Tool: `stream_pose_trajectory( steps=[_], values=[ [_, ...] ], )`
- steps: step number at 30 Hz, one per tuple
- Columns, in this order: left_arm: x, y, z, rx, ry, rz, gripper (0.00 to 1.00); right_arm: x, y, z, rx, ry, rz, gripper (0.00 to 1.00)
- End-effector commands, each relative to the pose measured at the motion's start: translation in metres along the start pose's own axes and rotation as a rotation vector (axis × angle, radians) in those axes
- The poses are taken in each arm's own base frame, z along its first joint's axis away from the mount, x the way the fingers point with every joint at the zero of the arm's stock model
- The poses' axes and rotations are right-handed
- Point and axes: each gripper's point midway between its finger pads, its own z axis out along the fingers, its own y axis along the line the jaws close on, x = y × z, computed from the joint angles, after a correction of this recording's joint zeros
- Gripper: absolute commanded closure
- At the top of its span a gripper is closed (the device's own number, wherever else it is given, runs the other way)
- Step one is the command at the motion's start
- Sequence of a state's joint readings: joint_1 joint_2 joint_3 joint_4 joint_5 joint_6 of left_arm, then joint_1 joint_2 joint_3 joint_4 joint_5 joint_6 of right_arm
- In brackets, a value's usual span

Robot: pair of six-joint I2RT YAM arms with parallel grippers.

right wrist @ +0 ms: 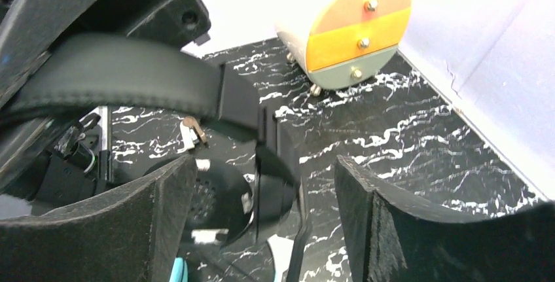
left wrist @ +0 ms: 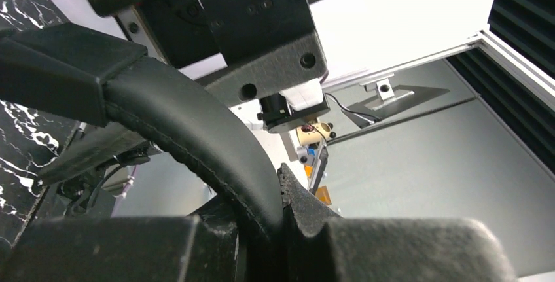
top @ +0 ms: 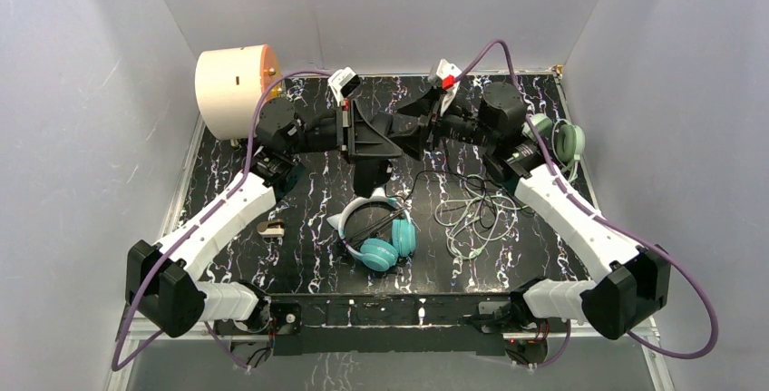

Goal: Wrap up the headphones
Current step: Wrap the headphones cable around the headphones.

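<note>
From above, both arms reach to the middle of the far half of the marbled table (top: 299, 264), where the left gripper (top: 361, 132) and right gripper (top: 419, 126) meet tip to tip with the black headphones (top: 372, 171) hanging raised between them. The teal headphones (top: 385, 244) with the white cat-ear band lie flat near the front centre, and a loose light cable (top: 472, 219) sprawls just to their right. It trails toward the sage-green headphones (top: 567, 141) at the right edge, beside the right arm. A round drawer unit (top: 231, 90) stands in the far left corner. In the left wrist view the left gripper (left wrist: 280, 220) is pinched tight on the padded black headband (left wrist: 190, 135) — the band curves down and vanishes between the two fingers (left wrist: 406, 249). In the right wrist view the right gripper (right wrist: 262, 171) stands wide, its fingers (right wrist: 425, 229) well apart and clasping nothing. The headband (right wrist: 118, 79) arcs across above them and an ear cup (right wrist: 213, 203) hangs beyond the gap, with the drawer unit (right wrist: 350, 27) behind.
</note>
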State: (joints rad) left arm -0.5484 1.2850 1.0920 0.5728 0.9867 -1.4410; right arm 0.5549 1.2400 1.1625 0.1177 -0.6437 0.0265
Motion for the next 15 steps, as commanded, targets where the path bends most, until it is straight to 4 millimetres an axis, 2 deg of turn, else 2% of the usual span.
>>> stream_pose_trajectory(
  steps=[1,4,6,8,9,11,15],
  values=[
    [0.013,-0.030,0.001,0.083,0.024,0.083,1.00,-0.056,0.003,0.007,-0.054,-0.184,-0.181,0.18],
    [0.017,-0.030,0.003,0.090,0.031,0.080,1.00,-0.069,0.010,0.009,-0.104,-0.241,-0.209,0.24],
    [0.017,-0.031,0.004,0.093,0.031,0.080,1.00,-0.070,0.013,0.012,-0.137,-0.244,-0.204,0.33],
    [0.017,-0.032,0.004,0.095,0.029,0.084,1.00,-0.068,0.018,0.011,-0.157,-0.255,-0.202,0.36],
    [0.016,-0.032,0.004,0.095,0.027,0.085,1.00,-0.067,0.021,0.009,-0.165,-0.270,-0.194,0.40],
    [0.015,-0.032,0.004,0.093,0.022,0.083,1.00,-0.062,0.024,0.006,-0.169,-0.286,-0.180,0.51],
    [0.016,-0.026,0.004,0.069,0.022,0.076,1.00,-0.056,0.025,0.003,-0.154,-0.286,-0.165,0.87]
  ],
)
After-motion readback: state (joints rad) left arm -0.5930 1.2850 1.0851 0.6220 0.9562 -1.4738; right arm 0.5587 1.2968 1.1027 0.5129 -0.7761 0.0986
